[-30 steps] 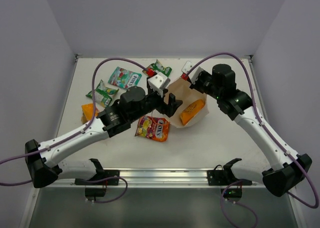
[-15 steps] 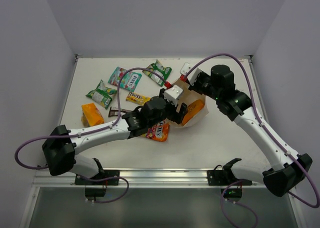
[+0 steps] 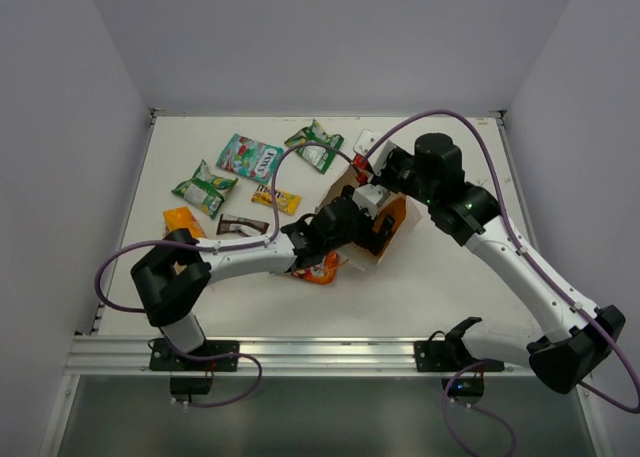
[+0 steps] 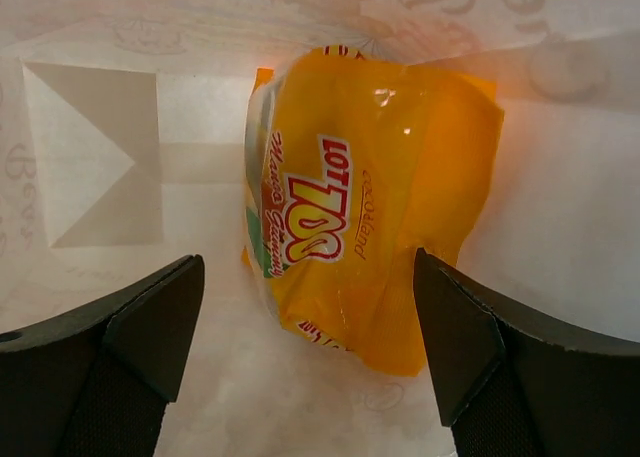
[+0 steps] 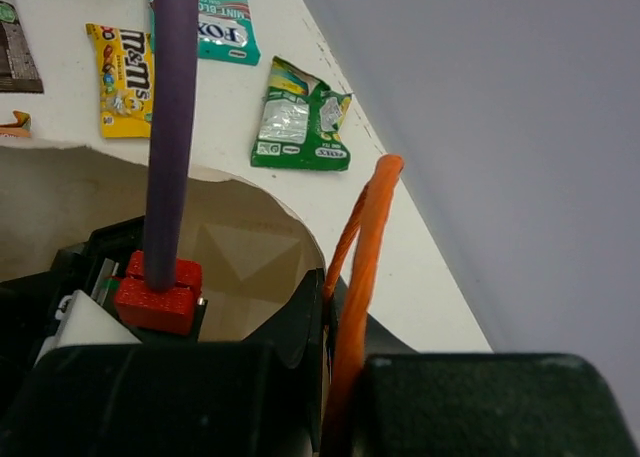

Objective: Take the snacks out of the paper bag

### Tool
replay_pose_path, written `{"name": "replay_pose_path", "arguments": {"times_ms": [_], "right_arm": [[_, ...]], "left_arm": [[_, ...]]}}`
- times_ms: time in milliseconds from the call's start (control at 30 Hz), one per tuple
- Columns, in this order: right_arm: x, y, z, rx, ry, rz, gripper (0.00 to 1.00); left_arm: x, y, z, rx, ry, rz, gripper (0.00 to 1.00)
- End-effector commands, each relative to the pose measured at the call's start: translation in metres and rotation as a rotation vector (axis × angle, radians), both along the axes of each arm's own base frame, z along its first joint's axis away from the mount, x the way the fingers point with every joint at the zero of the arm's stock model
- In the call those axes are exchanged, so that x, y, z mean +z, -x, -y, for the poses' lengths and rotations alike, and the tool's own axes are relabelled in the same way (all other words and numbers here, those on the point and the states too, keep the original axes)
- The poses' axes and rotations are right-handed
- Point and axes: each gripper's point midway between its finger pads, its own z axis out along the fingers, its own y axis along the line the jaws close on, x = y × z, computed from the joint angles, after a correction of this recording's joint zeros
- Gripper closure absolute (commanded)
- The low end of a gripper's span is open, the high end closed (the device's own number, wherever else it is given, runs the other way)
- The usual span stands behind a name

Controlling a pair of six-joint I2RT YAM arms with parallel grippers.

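Observation:
The paper bag (image 3: 343, 184) lies on its side mid-table with its mouth facing left. My right gripper (image 5: 345, 307) is shut on its rim beside the orange string handle (image 5: 365, 227), holding the mouth open. My left gripper (image 4: 310, 327) is inside the bag, open. Its fingers (image 4: 150, 327) flank the near end of an orange snack bag (image 4: 370, 197) lying on the bag's inner wall, without touching it. Outside lie a teal pouch (image 3: 248, 157), two green-white pouches (image 3: 315, 145) (image 3: 205, 189), a yellow bar (image 3: 275, 199), a dark brown bar (image 3: 242, 224), another orange bag (image 3: 180, 220) and a candy pouch (image 3: 320, 270) partly under my left arm.
The removed packets are spread over the left and far-middle part of the white table (image 3: 450, 277). Grey walls close the table on three sides. My left arm's purple cable (image 3: 300, 152) loops over the packets.
My left arm has stretched to the right and pushed its gripper into the bag's mouth. The bag has tilted and shifted slightly. My right gripper has kept its hold on the rim.

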Motion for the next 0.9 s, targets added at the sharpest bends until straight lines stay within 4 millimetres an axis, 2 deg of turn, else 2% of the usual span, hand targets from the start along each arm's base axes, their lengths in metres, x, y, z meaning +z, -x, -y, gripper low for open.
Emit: {"name": "replay_pose_path", "arguments": {"times_ms": [0,100,233,333,367,400,433,533,700,733,800,833,867], "right_arm": [[0.048,0.004,-0.008,0.015,-0.114,0.113,1.0],[0.042,0.004,-0.007,0.004,-0.128,0.094,1.0],[0.034,0.007,-0.008,-0.002,-0.158,0.071,1.0],[0.028,0.011,-0.006,-0.006,-0.173,0.064,1.0],[0.023,0.013,-0.004,-0.01,-0.173,0.06,1.0],[0.021,0.013,-0.003,-0.013,-0.172,0.059,1.0],[0.016,0.014,-0.002,-0.018,-0.168,0.054,1.0],[0.011,0.014,0.003,-0.04,-0.16,0.052,1.0],[0.009,0.011,0.017,-0.096,-0.155,0.068,1.0],[0.006,0.008,0.022,-0.113,-0.154,0.067,1.0],[0.003,0.005,0.028,-0.141,-0.146,0.068,1.0],[0.0,0.002,0.035,-0.163,-0.143,0.065,1.0],[-0.001,-0.001,0.039,-0.187,-0.141,0.068,1.0]], "left_arm": [[0.028,-0.005,0.026,-0.008,0.118,0.03,0.09],[0.021,-0.009,0.033,0.005,0.132,0.017,0.11],[0.01,-0.013,0.039,0.028,0.15,-0.011,0.2],[0.013,-0.016,0.038,0.051,0.174,-0.006,0.39],[0.015,-0.018,0.037,0.062,0.181,-0.003,0.57],[0.017,-0.02,0.035,0.078,0.187,0.004,0.67],[0.022,-0.02,0.034,0.083,0.195,0.012,0.82],[0.029,-0.02,0.033,0.084,0.206,0.024,1.0],[0.036,-0.018,0.014,0.122,0.216,0.045,1.0],[0.049,-0.016,0.007,0.134,0.241,0.059,1.0],[0.052,-0.014,-0.006,0.16,0.244,0.071,1.0],[0.069,-0.011,-0.014,0.167,0.273,0.09,1.0],[0.07,-0.01,-0.02,0.176,0.263,0.097,1.0]]}}
